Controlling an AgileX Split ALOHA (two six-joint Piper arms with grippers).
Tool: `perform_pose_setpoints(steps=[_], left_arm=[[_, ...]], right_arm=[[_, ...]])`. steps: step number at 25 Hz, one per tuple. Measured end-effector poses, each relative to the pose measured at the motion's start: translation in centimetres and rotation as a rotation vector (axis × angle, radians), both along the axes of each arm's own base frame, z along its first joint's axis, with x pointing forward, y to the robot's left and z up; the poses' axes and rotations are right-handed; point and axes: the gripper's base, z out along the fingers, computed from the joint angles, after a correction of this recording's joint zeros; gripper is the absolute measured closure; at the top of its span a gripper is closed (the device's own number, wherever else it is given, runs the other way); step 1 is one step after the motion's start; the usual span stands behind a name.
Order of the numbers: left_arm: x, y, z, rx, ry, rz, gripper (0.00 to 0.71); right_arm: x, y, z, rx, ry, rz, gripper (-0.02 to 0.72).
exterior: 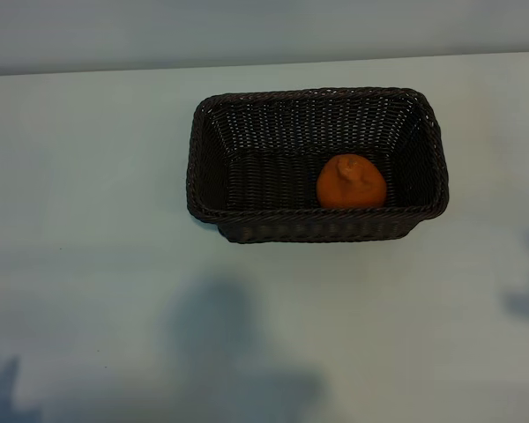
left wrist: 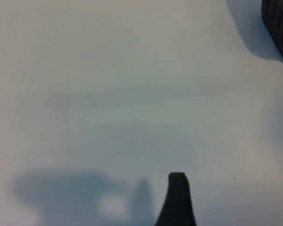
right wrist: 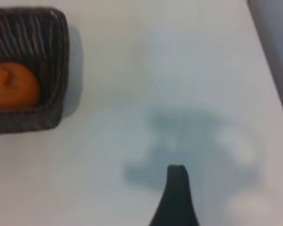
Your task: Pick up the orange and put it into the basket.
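Note:
The orange (exterior: 351, 181) lies inside the dark woven basket (exterior: 317, 227), in its right half against the near wall. The right wrist view shows the same orange (right wrist: 14, 87) behind the basket's corner (right wrist: 56, 61). No arm appears in the exterior view, only shadows on the table. One dark finger (right wrist: 177, 197) of my right gripper hangs over bare table, well away from the basket. One finger (left wrist: 178, 197) of my left gripper also hangs over bare table, with a basket corner (left wrist: 279, 23) far off. Both grippers are open and hold nothing.
The white table (exterior: 88, 220) spreads around the basket on all sides. Its far edge (exterior: 247, 63) runs just behind the basket. In the right wrist view a table edge (right wrist: 269, 70) shows off to one side.

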Motion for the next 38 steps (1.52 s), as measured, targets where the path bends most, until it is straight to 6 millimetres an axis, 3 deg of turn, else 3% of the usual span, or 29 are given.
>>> perform_pose_setpoints(steps=[7, 14, 18, 25, 38], left_arm=[[0.0, 0.0, 0.0, 0.000, 0.000, 0.000, 0.118], [0.0, 0.0, 0.0, -0.001, 0.000, 0.001, 0.118], [0.0, 0.0, 0.0, -0.001, 0.000, 0.001, 0.118], [0.0, 0.0, 0.0, -0.002, 0.000, 0.002, 0.118], [0.0, 0.0, 0.0, -0.002, 0.000, 0.002, 0.118]], right_arm=[[-3.8, 0.7, -1.1, -0.055, -0.183, 0.038, 0.142], [-4.6, 0.8, -4.3, -0.054, -0.179, 0.055, 0.143], [-4.8, 0.8, -6.6, -0.053, -0.167, 0.055, 0.143], [-3.4, 0.6, -9.8, -0.032, -0.061, 0.062, 0.143], [-3.1, 0.5, -10.1, -0.035, -0.071, 0.064, 0.143]])
